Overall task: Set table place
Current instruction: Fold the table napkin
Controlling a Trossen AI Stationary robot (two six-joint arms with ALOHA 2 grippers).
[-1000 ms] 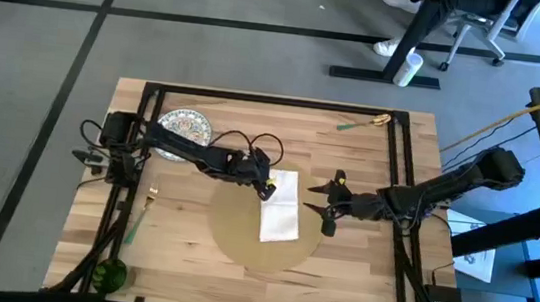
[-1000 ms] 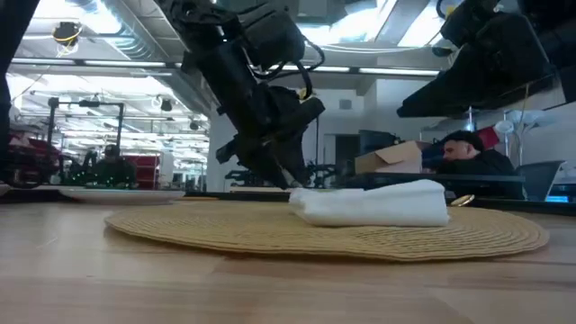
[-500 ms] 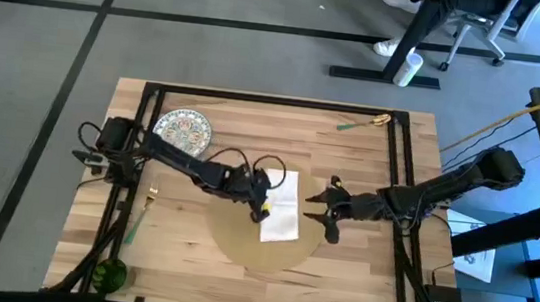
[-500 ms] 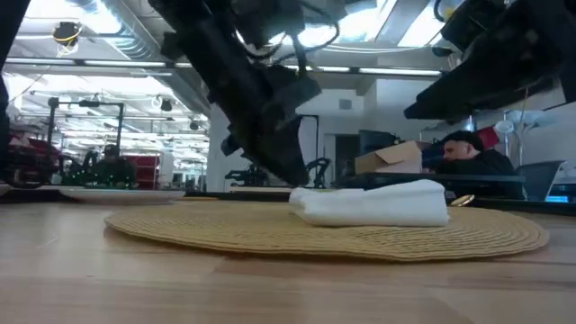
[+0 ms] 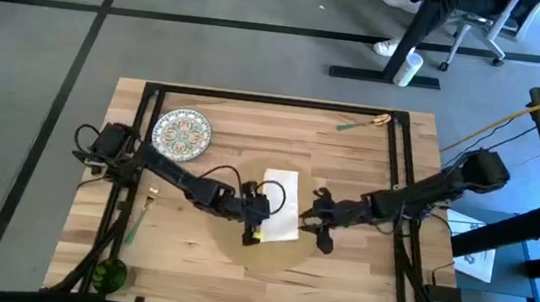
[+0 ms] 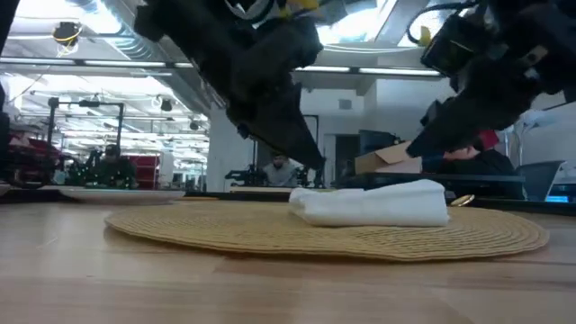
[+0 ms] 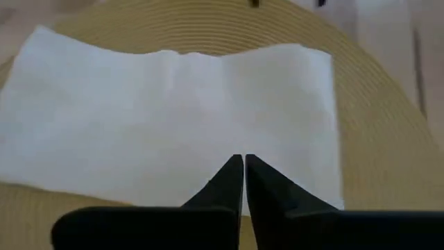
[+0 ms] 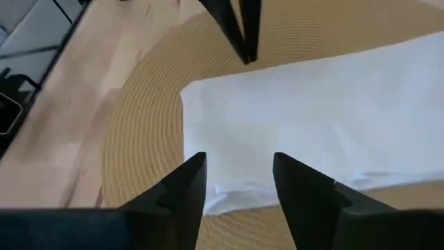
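Fingers of the left end effector [image 7: 243, 182] are pressed together, their tips over the white napkin [image 5: 280, 206] near the edge that faces the left side of the tabletop [image 5: 252, 129]; whether they touch the cloth cannot be told. The right end effector [image 8: 236, 182] has its fingers apart, holding nothing, poised over the napkin's opposite edge. The napkin lies flat on the round tan placemat [image 5: 230, 242], which sits in the middle of the tabletop toward the front edge; both arms reach in over it from the two sides, but much of the mat is left uncovered. A patterned plate [image 5: 182, 132] stands near the back left corner, well apart from the mat. A fork [image 5: 145, 205] and a green object [image 5: 108, 275] lie along the left edge toward the front corner, and a green-handled utensil [image 5: 361, 122] lies near the back right corner.
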